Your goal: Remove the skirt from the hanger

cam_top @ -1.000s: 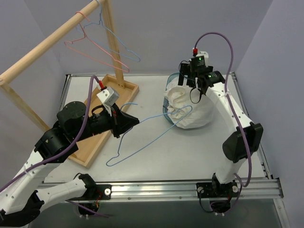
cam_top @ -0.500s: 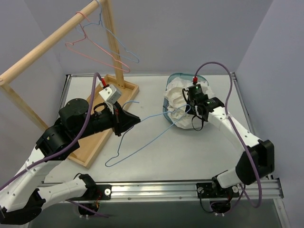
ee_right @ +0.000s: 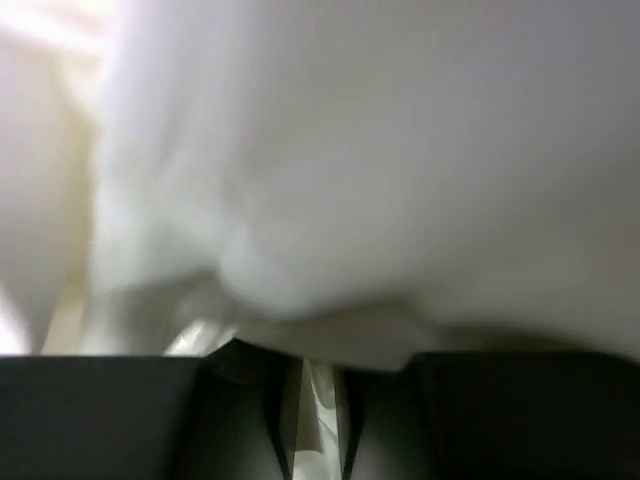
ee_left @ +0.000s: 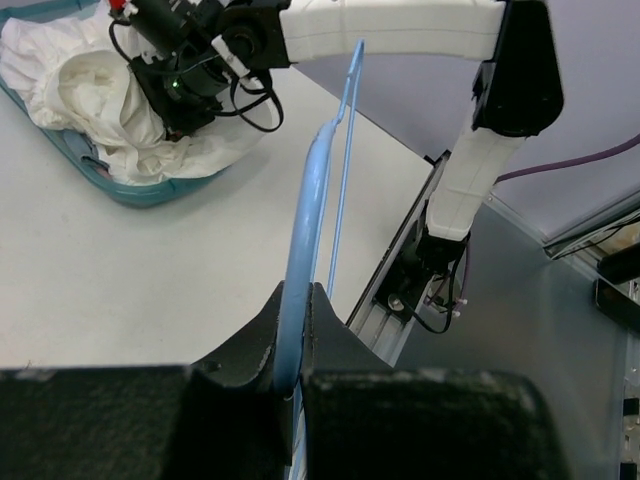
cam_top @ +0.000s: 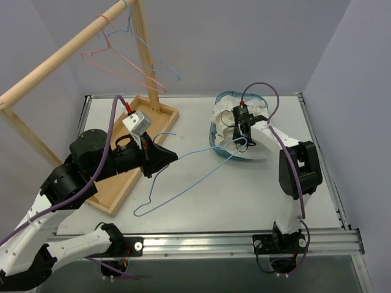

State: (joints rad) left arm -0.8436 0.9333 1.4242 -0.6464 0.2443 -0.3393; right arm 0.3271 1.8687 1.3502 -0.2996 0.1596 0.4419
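Two white-shelled arms, left arm (cam_top: 38, 213) at eight o'clock, right arm (cam_top: 287, 139) at three o'clock, bulky black joint housings (cam_top: 91, 149), purple cable (cam_top: 110, 131), red connector (cam_top: 129, 105), silver camera block (cam_top: 138, 123), matte black left gripper (ee_left: 298, 296), possibly a green indicator light (ee_left: 178, 85).

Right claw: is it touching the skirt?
Touching. In the right wrist view, the white skirt fills the frame and a fold sits pinched between the fingers of the right claw. The top view agrees: the claw is pressed into the pile.
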